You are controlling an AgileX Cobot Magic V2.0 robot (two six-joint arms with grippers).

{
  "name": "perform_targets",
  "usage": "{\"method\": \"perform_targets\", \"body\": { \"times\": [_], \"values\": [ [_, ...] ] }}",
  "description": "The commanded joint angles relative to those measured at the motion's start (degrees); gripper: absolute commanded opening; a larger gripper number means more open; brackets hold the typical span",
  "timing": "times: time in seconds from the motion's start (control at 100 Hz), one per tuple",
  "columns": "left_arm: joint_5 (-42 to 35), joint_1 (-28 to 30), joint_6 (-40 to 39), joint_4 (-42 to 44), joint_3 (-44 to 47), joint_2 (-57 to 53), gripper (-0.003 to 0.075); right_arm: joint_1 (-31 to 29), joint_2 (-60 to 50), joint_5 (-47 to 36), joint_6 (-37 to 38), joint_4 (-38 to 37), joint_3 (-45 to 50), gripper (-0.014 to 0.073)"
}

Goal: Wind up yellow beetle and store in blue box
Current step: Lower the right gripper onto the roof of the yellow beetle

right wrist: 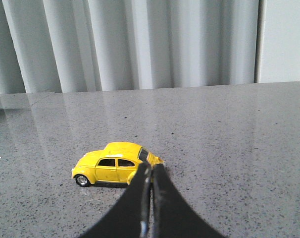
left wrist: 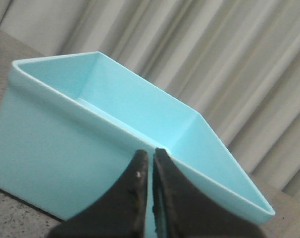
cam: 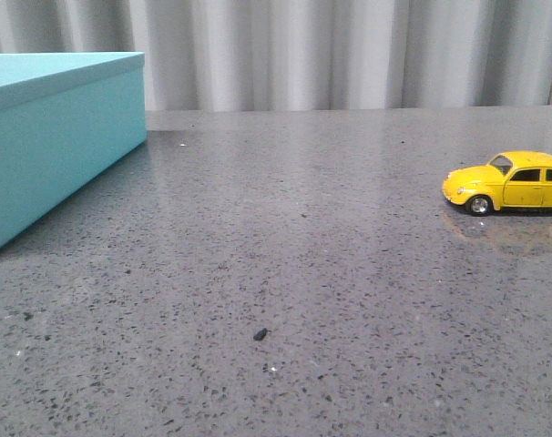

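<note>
The yellow beetle (cam: 511,182) stands on its wheels at the right edge of the grey table, partly cut off by the frame. In the right wrist view the beetle (right wrist: 115,162) sits just beyond my right gripper (right wrist: 151,167), whose black fingers are shut and empty and cover its rear end. The blue box (cam: 53,127) stands at the far left. In the left wrist view the box (left wrist: 56,148) is open-topped and empty, and my left gripper (left wrist: 150,153) is shut and empty close to its near rim. Neither gripper shows in the front view.
The grey speckled table (cam: 285,273) carries a small dark speck (cam: 260,334) near the front middle. A pleated grey curtain (cam: 349,50) hangs behind the table's far edge.
</note>
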Motion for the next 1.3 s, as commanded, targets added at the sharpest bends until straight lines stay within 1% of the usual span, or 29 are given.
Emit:
{"method": "perform_targets", "body": {
  "times": [0.0,0.08,0.13,0.24,0.35,0.43,0.5,0.59,0.74,0.86,0.95,1.03,1.14,1.289],
  "values": [
    [0.3,-0.4,-0.5,0.9,1.5,-1.6,-0.0021,-0.4,-1.1,-5.0,-0.4,0.2,1.5,-0.0052],
    [2.5,-0.4,-0.5,0.9,1.5,-1.6,-0.0021,-0.4,-1.1,-6.1,-0.4,0.6,1.5,-0.0052],
    [4.5,-0.4,-0.5,0.5,1.5,-1.6,-0.0021,-0.4,-1.1,-7.2,-0.4,2.1,1.5,-0.0052],
    [7.7,-0.4,-0.5,-0.3,1.1,-1.6,-0.0021,-0.4,-1.1,-8.3,-0.4,9.5,1.5,-0.0052],
    [7.9,-0.4,-0.5,-0.3,0.5,-1.6,-0.0021,-0.4,-1.1,-9.4,-0.4,17.0,0.9,-0.0052],
    [7.4,-0.4,-0.5,-0.3,-0.4,-1.6,-0.0021,-0.4,-1.1,-9.5,-0.4,17.8,-0.3,-0.0052],
    [7.0,-0.4,-0.5,0.1,-1.4,-1.6,-0.0021,-0.4,-1.1,-7.9,-0.4,17.8,-2.2,-0.0052],
    [7.0,-0.4,-0.5,2.8,-3.2,-1.6,-0.0021,-0.4,-0.8,-3.2,-0.4,17.8,-5.3,-0.0052],
    [8.4,-0.4,-0.5,12.4,-7.1,0.6,-0.0021,-0.4,2.1,5.1,-0.4,17.1,-10.8,-0.0052],
    [10.5,-0.4,-0.5,18.4,-11.1,7.0,-0.0021,-0.4,7.0,11.3,-0.5,13.5,-15.9,-0.0052],
    [15.0,-0.4,-0.5,23.4,-15.3,13.3,-0.0021,-0.4,12.5,15.7,-0.5,10.0,-20.7,-0.0052],
    [17.6,-0.4,-0.5,25.2,-18.7,18.7,-0.0021,-0.4,18.0,20.3,-0.5,7.7,-25.5,-0.0052],
    [17.9,-0.4,-0.5,25.4,-22.2,25.4,-0.0021,-0.4,27.1,27.7,-0.5,6.2,-33.5,-0.0052],
    [17.9,-1.0,-0.5,25.3,-25.2,30.6,-0.0021,-0.4,39.8,42.7,-0.5,6.1,-44.7,-0.0052]
  ]
}}
